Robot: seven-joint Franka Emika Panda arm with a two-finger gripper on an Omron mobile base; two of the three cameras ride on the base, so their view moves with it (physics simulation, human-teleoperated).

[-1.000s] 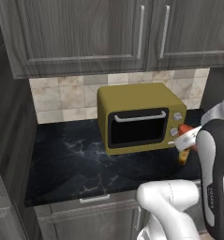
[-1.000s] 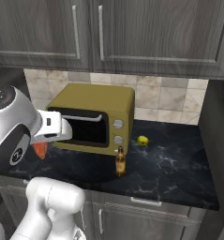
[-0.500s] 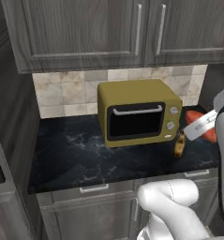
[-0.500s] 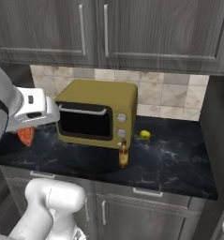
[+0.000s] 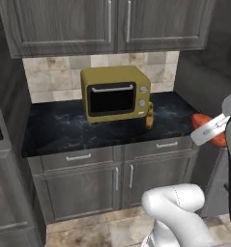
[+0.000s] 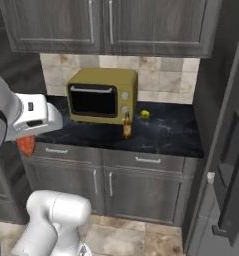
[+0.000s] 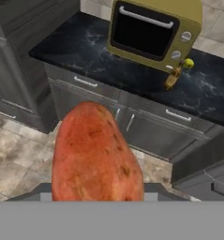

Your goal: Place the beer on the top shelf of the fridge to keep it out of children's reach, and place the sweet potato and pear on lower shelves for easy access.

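We take the yellow toaster oven (image 5: 115,93) on the black counter (image 5: 59,128) as our landmark and read from left to right. Left of the oven we see bare dark countertop, with grey cabinets (image 5: 64,24) above it and grey drawers below.

Just off the oven's front right corner stands the beer (image 5: 149,116), a slim brown bottle, upright and close beside the oven. We judge it rigid, smooth, breakable and easy to tip, so the body below the neck looks the safest place to grasp it.

Right of the oven and a little behind the bottle lies the pear (image 6: 145,114), small and yellow-green, on the counter. It is round and likely to roll, so we would pinch it across its widest part.

Well out in front of the oven, away from the counter and over the floor, our gripper (image 7: 97,197) holds the sweet potato (image 7: 95,153). The fingertips are hidden behind the tuber, but the jaws stand wide apart with the tuber between them. It looks firm, light and rough-skinned, so a clamp across its thick middle should hold.

Farthest right of the oven stands the grey fridge (image 6: 231,165), its doors apparently closed.
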